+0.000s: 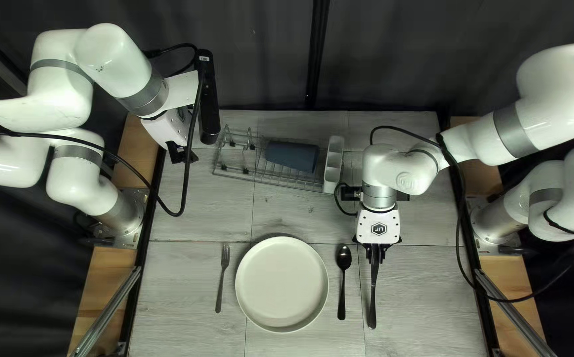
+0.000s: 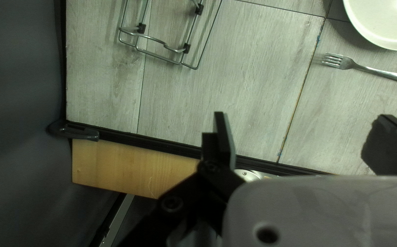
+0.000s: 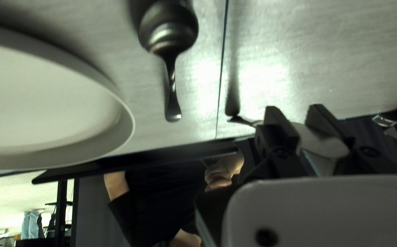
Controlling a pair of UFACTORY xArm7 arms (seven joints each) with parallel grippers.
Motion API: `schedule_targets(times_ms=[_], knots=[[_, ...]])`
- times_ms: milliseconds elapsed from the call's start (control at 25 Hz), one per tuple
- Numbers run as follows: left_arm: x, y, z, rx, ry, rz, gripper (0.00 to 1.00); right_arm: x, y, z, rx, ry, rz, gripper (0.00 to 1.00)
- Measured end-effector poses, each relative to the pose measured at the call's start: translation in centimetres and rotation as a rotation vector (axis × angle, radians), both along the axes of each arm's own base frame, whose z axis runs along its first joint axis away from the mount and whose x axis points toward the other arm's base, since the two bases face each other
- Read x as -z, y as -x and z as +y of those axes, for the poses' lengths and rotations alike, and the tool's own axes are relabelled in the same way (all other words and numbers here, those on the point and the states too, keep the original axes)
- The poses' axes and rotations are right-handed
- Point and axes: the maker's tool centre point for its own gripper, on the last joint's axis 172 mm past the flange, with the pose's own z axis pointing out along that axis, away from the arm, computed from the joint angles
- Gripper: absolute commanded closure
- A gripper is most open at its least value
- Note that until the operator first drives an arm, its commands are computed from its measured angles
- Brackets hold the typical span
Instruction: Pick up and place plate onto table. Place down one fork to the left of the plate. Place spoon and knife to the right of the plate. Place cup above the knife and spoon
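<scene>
The wire rack [image 1: 254,180] sits toward the counter's far edge, presumably to leave the near half free for the setting. The plate [image 1: 281,284] anchors that setting, with room on both sides. In the rack the cup [image 1: 292,156] lies on its side beside a white caddy [image 1: 333,164]; it likely waits there because its place depends on the cutlery. The right claw [image 3: 296,112] grips the knife [image 1: 373,297] near one end, its other end toward the near edge, right of the spoon [image 1: 344,258], presumably to lay the two parallel. The fork [image 1: 222,281] already lies left of the plate, tines toward the rack. The left claw [image 2: 302,117] is open and empty near the left edge, seemingly out of the way. Around all this, a dark curtain [image 1: 254,59] closes off the far side; the counter [image 1: 194,317] is pale, wood-grained panels; a person [image 3: 162,196] in black is beyond its near edge; wooden boards [image 1: 136,149] flank it.
</scene>
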Motion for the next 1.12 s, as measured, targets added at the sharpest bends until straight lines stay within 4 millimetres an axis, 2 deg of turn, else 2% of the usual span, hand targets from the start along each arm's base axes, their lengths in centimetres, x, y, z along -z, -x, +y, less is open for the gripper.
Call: schedule_targets(times_ms=[40, 160, 200, 240, 280, 320, 360, 400, 520, 640, 880, 1120], knots=[[0.0, 0.0, 0.0, 0.0, 0.0, 0.0, 0.0, 0.3, 0.1, -0.2, -0.003, 0.013, -0.001, 0.91], [0.0, 0.0, 0.0, 0.0, 0.0, 0.0, 0.0, 1.4, 0.2, -0.8, -0.013, 0.054, -0.01, 0.88], [0.0, 0.0, 0.0, 0.0, 0.0, 0.0, 0.0, 1.8, 0.3, -0.9, -0.016, 0.068, -0.013, 0.63], [0.0, 0.0, 0.0, 0.0, 0.0, 0.0, 0.0, 2.2, 0.3, -1.1, -0.019, 0.081, -0.017, 0.57], [0.0, 0.0, 0.0, 0.0, 0.0, 0.0, 0.0, 2.6, 0.4, -1.3, -0.021, 0.094, -0.019, 0.55], [0.0, 0.0, 0.0, 0.0, 0.0, 0.0, 0.0, 3.0, 0.5, -1.6, -0.021, 0.105, -0.022, 0.38], [0.0, 0.0, 0.0, 0.0, 0.0, 0.0, 0.0, 3.3, 0.6, -1.8, -0.021, 0.114, -0.024, 0.1], [0.0, 0.0, 0.0, 0.0, 0.0, 0.0, 0.0, 3.6, 0.7, -2.0, -0.02, 0.123, -0.025, 0.0], [0.0, 0.0, 0.0, 0.0, 0.0, 0.0, 0.0, 3.7, 0.7, -2.3, -0.012, 0.146, -0.023, 0.0], [0.0, 0.0, 0.0, 0.0, 0.0, 0.0, 0.0, 1.9, 0.3, -2.1, -0.001, 0.184, -0.022, 0.0], [0.0, 0.0, 0.0, 0.0, 0.0, 0.0, 0.0, -5.3, -0.2, -1.4, -0.02, 0.313, -0.021, 0.0], [0.0, 0.0, 0.0, 0.0, 0.0, 0.0, 0.0, -12.6, -0.6, -2.2, -0.097, 0.452, -0.075, 0.0]])
